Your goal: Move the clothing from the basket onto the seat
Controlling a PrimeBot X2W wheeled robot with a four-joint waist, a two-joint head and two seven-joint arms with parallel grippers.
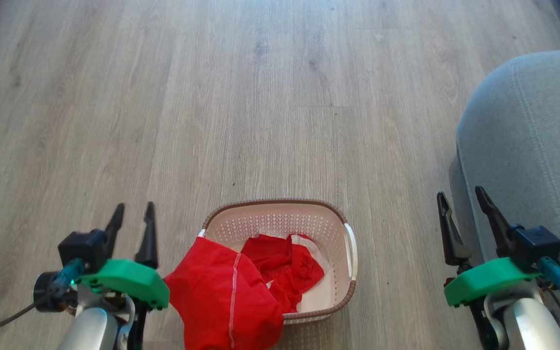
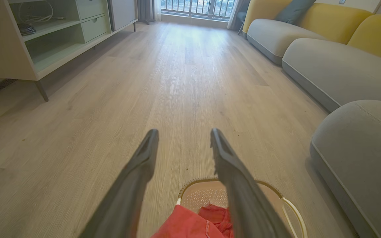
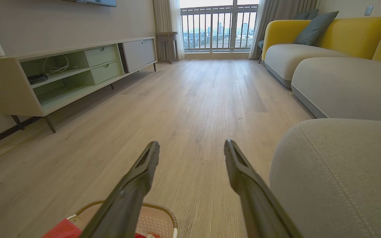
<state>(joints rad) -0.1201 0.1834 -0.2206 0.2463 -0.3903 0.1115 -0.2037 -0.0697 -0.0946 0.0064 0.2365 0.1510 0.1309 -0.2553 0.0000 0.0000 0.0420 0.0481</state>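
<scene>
The cream basket [image 1: 280, 216] with a brown rim stands on the wood floor between my arms. Red clothing [image 1: 241, 287] fills its near half and spills over its left front rim. In the left wrist view the basket [image 2: 193, 195] and the clothing [image 2: 190, 224] lie below the fingers. My left gripper [image 1: 134, 211] hangs open and empty to the left of the basket. My right gripper [image 1: 461, 194] stands open and empty right of the basket, close to the grey seat [image 1: 533, 146]. The seat [image 3: 339, 178] also bulks at the right of the right wrist view.
A pale low cabinet [image 3: 61, 76] on thin legs runs along the left wall. More grey cushions with yellow backs [image 3: 329, 49] line the right side. Bare wood floor [image 1: 260, 97] stretches ahead toward a balcony window [image 3: 217, 26].
</scene>
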